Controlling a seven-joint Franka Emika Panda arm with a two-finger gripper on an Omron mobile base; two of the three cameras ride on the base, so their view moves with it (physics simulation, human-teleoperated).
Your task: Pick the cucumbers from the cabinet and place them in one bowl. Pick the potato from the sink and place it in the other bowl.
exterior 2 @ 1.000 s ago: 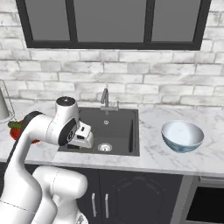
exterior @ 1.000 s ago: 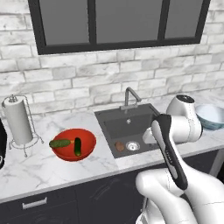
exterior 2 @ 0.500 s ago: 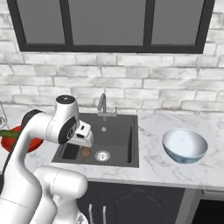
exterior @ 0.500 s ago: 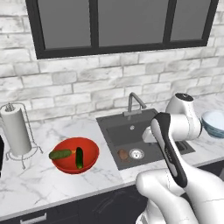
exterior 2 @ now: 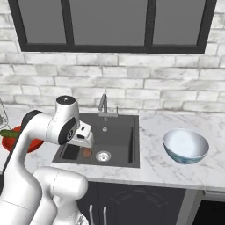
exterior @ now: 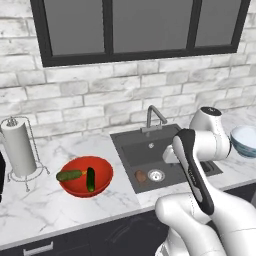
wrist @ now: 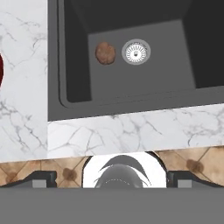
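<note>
sink (wrist: pixel 74 65): dark grey basin, seen from above, its flat floor paler than its walls and broad rim
potato (wrist: pixel 105 53): small brown lump lying on the sink floor, just beside the drain and apart from it
drain (wrist: pixel 136 51): round silver ring with a slotted grille, set in the sink floor, on the side of the potato away from the red bowl
table (wrist: pixel 131 129): white marble with grey veins, running along the sink's near edge and up one side
red bowl (wrist: pixel 1 72): a thin dark red sliver at the picture's edge, resting on the table, well apart from the sink
floor (wrist: pixel 197 162): brown tiles below the table's edge
claw: its fingers stand wide apart, nothing between them
</note>
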